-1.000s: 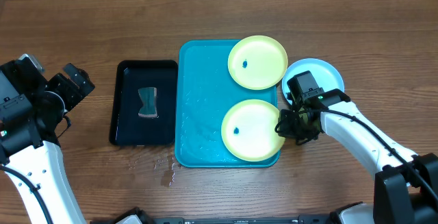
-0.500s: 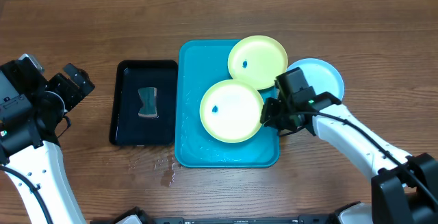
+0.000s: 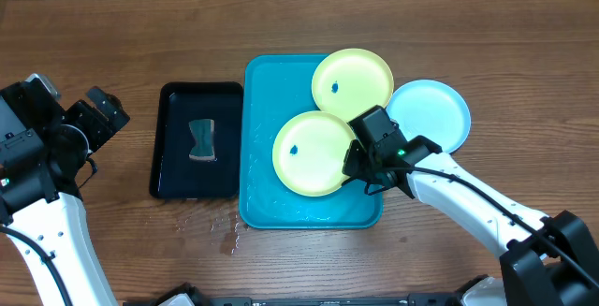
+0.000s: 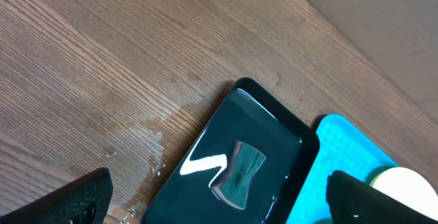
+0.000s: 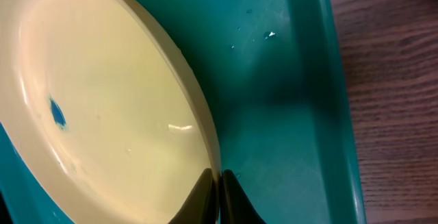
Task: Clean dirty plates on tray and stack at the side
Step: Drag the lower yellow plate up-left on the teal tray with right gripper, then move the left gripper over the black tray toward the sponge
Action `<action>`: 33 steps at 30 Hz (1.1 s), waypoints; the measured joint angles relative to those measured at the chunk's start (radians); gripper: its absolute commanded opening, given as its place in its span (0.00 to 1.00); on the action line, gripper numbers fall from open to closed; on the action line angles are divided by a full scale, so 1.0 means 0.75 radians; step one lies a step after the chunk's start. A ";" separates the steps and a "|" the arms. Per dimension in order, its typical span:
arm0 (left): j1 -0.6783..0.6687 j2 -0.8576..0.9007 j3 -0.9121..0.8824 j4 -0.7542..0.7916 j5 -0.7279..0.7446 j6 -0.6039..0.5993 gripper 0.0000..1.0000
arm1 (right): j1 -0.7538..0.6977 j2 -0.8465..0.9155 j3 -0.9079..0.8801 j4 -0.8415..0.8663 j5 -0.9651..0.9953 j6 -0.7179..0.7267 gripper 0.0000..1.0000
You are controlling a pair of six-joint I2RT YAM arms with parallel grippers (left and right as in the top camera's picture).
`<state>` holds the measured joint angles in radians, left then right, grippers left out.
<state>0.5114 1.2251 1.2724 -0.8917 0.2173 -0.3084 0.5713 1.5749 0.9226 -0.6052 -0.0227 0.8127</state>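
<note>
The turquoise tray (image 3: 262, 189) lies mid-table. One pale yellow-green plate (image 3: 352, 83) with a blue speck rests at the tray's far right corner. A second yellow-green plate (image 3: 314, 153), also with a blue speck, is held over the tray's middle; it fills the left half of the right wrist view (image 5: 102, 107). My right gripper (image 3: 355, 163) is shut on this plate's right rim (image 5: 217, 183). A light cyan plate (image 3: 430, 114) lies on the table right of the tray. My left gripper (image 3: 94, 119) is open and empty at the far left, above the table beside the black tray.
A smaller black tray (image 3: 173, 152) holding water and a dark green sponge (image 3: 202, 140) sits left of the turquoise tray; it shows in the left wrist view (image 4: 274, 135). Water drops (image 3: 225, 231) lie on the wood near the tray's front left corner.
My right gripper has moved the near yellow-green plate leftward from the tray's right front corner to the tray's middle. The left arm has not moved.
</note>
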 measured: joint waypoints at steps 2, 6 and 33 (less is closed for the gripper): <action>0.000 0.000 0.000 0.000 0.000 0.000 1.00 | 0.001 0.000 0.000 0.001 0.018 0.012 0.04; 0.000 0.000 0.000 0.000 0.000 0.000 1.00 | 0.001 0.001 -0.003 0.004 0.040 0.028 0.05; 0.000 0.000 0.000 0.000 0.000 0.000 1.00 | 0.001 0.008 -0.039 0.039 0.052 -0.030 0.40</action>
<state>0.5114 1.2251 1.2724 -0.8917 0.2173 -0.3084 0.5720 1.5810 0.8932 -0.5758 0.0162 0.7902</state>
